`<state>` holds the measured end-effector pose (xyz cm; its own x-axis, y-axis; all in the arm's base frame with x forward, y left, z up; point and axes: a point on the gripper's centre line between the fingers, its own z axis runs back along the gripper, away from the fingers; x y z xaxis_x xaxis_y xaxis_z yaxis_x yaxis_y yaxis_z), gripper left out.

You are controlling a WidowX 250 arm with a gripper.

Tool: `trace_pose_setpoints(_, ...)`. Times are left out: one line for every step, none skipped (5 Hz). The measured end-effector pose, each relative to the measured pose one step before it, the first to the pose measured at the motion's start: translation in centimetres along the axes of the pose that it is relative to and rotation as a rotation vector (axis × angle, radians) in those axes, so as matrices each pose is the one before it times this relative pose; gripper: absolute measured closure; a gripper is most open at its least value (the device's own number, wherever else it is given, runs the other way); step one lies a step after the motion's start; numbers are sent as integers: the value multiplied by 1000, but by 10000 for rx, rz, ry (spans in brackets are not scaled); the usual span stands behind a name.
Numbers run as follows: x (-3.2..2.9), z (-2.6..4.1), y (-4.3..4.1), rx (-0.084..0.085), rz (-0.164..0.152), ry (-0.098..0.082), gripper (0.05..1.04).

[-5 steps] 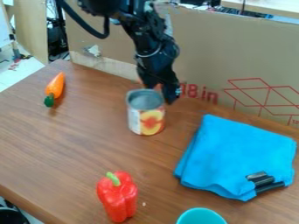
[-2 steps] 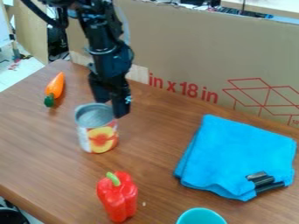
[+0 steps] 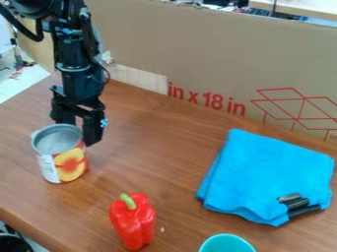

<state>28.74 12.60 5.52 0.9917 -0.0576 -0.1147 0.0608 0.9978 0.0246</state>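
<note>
The gripper point(image 3: 80, 133) is at the left of the table point(image 3: 164, 182), close against the far side of the can point(image 3: 69, 165). Its two fingers stand moderately wide apart, with a gap between them. The can stands upright near the table's left front part, behind and to the left of the red pepper point(image 3: 133, 224).

Compared with the earlier frame, gripper and can are both farther left, and the can is also a little nearer the camera. The arm point(image 3: 79, 74) now hides most of the orange carrot, leaving a bit of its green end point(image 3: 52, 114) in view. The pepper, the folded blue cloth point(image 3: 263, 172) with a black object point(image 3: 296, 203) on it, and the turquoise cup point(image 3: 227, 244) at the front edge are unchanged.
</note>
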Motion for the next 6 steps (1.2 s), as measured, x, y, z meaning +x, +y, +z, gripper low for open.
trace_pose_setpoints(-1974, -142, 597, -288, 780, 594, 76)
trace_pose_setpoints(-1478, 2525, 1060, 130, 588, -766, 76)
trace_pose_setpoints(-370, 771, 44, 206, 108, -202, 76)
trace_pose_setpoints(1341, 1494, -1641, -87, -898, -987, 76)
trace_pose_setpoints(1867, 2123, -4898, -519, -1880, -1180, 76)
trace_pose_setpoints(1386, 862, -4786, -532, -1714, -531, 76)
